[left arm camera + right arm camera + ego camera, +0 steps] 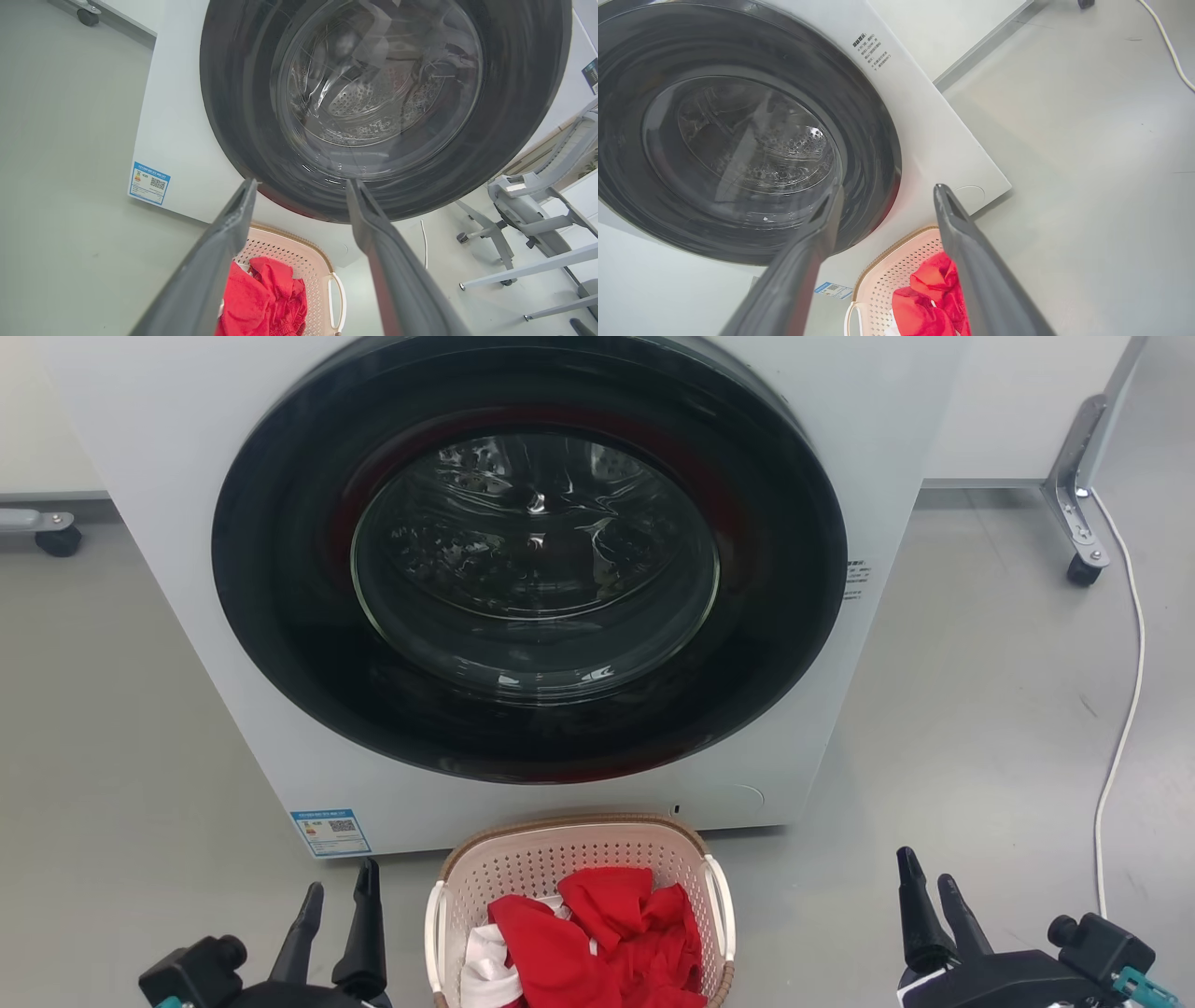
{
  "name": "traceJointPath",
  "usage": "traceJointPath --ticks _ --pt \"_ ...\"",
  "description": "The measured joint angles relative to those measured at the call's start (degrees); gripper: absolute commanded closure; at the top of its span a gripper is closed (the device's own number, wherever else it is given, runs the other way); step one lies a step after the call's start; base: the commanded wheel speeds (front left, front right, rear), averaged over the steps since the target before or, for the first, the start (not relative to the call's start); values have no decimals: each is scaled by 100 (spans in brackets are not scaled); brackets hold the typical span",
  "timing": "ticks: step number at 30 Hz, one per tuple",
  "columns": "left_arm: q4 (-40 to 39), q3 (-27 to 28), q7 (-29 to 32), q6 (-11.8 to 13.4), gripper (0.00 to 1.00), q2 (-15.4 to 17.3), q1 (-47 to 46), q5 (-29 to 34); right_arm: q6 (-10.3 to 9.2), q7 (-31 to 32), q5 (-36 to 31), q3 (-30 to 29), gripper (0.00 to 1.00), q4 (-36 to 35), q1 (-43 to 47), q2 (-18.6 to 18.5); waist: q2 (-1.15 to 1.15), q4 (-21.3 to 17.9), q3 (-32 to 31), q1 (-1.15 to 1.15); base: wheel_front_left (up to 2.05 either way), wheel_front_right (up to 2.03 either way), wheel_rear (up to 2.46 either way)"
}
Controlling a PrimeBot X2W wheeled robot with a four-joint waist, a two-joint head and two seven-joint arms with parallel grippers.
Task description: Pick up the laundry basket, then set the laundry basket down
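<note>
The laundry basket is cream with perforated walls, a brown rim and white side handles. It stands on the floor just in front of the washer, with red and white cloth inside. It also shows low in the left wrist view as the laundry basket and in the right wrist view as the laundry basket. My left gripper hangs open a short way to the basket's left, holding nothing. My right gripper is open farther off to the basket's right, also holding nothing. Both grippers are apart from the basket.
A white front-loading washer with a shut dark round door rises right behind the basket. A white cable trails over the grey floor at the right, beside a wheeled frame leg. Office chair bases stand farther off.
</note>
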Motion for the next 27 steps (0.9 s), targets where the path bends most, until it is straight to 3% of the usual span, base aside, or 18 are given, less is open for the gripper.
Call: traceJointPath --ticks 27 --pt "-478 -380 -556 390 0 53 141 2382 -357 -552 -2092 565 0 -381 2 -55 0 -7 -9 0 0 0 0"
